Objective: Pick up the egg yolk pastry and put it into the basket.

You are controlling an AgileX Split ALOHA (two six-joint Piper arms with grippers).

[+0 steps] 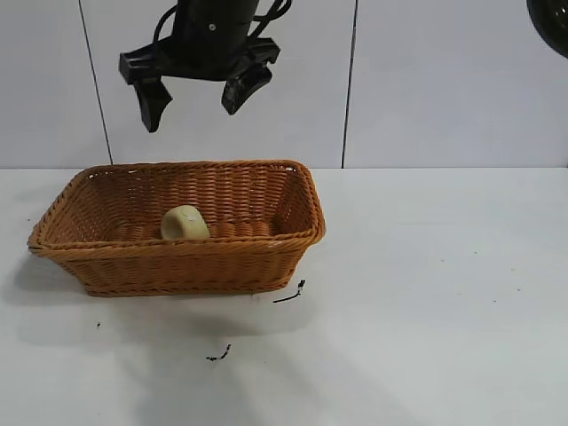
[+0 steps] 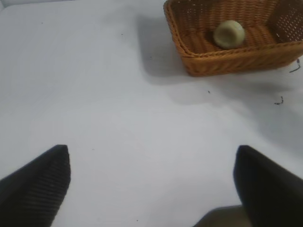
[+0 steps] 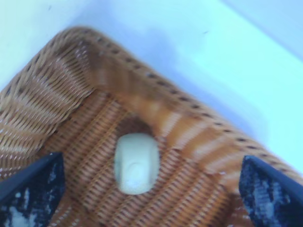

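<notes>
pastry: in basket (image 1: 182,266), lying on the woven floor toward the middle (image 1: 185,223), free of any grip
right gripper: above basket (image 3: 149,163), looking straight down on pastry; jaws spread wide, nothing between them, well clear of the rim
left gripper: out over bare table (image 2: 151,151), basket well apart from it; jaws also wide open, empty (looks parked)
step: judged as post-release, placing looks done; pastry sits inside, no finger touching it
progress: task essentially complete, only the pull-back left
next move: lift straight up and back away from basket, jaws kept apart; no re-grasp needed unless pastry must be centred (not asked for)
risk: low; only catch would be clipping the braided rim on the way out and nudging the basket
table: white (image 1: 426,293), a few small black scraps just in front of basket (image 1: 289,294) (not part of the job)
writing: none readable, no brand or label on basket, pastry or grippers; faint pressed mark on pastry top, too soft to make out
</notes>
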